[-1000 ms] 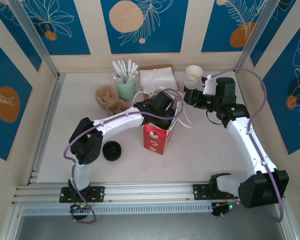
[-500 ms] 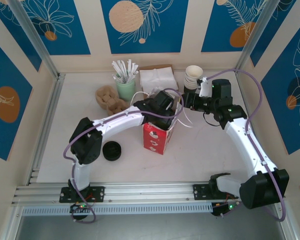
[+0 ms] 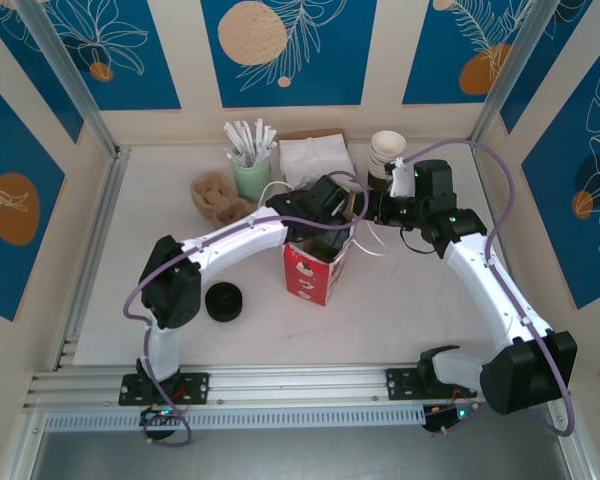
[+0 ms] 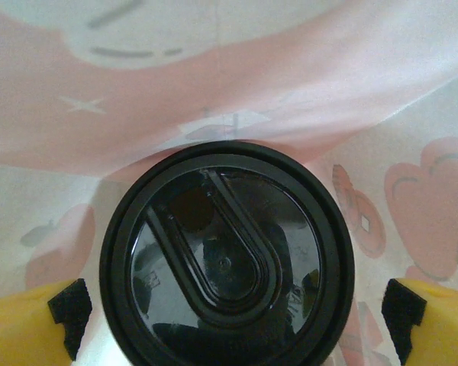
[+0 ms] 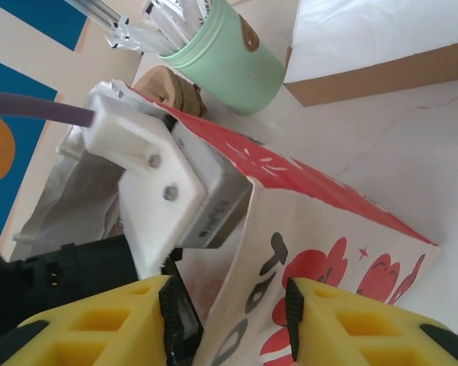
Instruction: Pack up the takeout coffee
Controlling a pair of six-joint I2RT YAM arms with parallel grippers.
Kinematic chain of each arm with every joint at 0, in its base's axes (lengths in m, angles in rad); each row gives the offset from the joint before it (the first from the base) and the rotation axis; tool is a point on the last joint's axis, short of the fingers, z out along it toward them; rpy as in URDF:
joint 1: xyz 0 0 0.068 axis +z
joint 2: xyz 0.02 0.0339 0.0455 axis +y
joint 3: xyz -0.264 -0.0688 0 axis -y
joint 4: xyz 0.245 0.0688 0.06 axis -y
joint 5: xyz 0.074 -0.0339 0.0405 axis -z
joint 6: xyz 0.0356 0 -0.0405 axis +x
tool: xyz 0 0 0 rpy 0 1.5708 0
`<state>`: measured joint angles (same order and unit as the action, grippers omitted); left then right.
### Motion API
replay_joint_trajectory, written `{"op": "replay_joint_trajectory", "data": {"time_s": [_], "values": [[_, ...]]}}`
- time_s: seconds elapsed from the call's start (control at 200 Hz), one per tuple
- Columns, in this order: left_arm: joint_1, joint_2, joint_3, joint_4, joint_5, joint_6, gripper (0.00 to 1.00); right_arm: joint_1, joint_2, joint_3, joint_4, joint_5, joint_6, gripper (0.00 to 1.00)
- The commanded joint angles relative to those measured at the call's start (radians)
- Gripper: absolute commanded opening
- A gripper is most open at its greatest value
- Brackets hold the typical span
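- Takeout coffee [image 4: 227,263] is seen upright inside the red-and-white paper bag [image 3: 315,275], mid-table. The black lid is on, w/ bag walls close around it.
- Left gripper [image 4: 235,324] is let go: yellow fingers [image 4: 27,324] are spread wide, a gap is left each side of the lid, nothing is held.
- Right gripper [image 5: 237,316] is set astride the bag's rim on its far-right side. Whether the paper is actually pinched can't be told.
- Step in hand, prob.: left arm to be drawn out of the bag.
- Jaws should be kept wide and the wrist raised straight up, so the lid isn't clipped or the cup tipped. Bag walls shouldn't be snagged.
- The mouth is best kept propped by the right gripper until the left is clear.
- Vs. a sec ago: right wrist has been moved left, nearer the bag mouth, and left jaws have been widened. Bag and stack of black lids [image 3: 223,301] are approx. where they were.
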<state>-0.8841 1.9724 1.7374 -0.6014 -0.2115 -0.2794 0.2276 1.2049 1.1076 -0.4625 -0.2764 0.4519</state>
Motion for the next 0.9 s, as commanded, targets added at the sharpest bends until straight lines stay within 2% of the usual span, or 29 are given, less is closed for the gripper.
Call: {"op": "replay_joint_trajectory", "data": {"time_s": [0.0,0.08,0.22,0.46,0.895], "values": [[-0.004,-0.014,0.057,-0.030,0.004,-0.012,0.99,0.010,0.012,0.013,-0.035,0.011,-0.006,0.43],[-0.004,-0.007,0.075,-0.045,0.009,-0.016,0.99,0.011,0.020,0.025,-0.055,0.022,-0.016,0.40],[-0.004,-0.006,0.083,-0.060,0.011,-0.029,0.99,0.011,0.035,0.047,-0.096,0.034,-0.033,0.27],[-0.004,-0.025,0.118,-0.094,0.026,-0.036,0.99,0.009,0.051,0.089,-0.138,0.052,-0.081,0.18],[-0.004,-0.102,0.171,-0.112,0.116,-0.041,0.99,0.009,0.087,0.160,-0.171,0.055,-0.087,0.10]]}}
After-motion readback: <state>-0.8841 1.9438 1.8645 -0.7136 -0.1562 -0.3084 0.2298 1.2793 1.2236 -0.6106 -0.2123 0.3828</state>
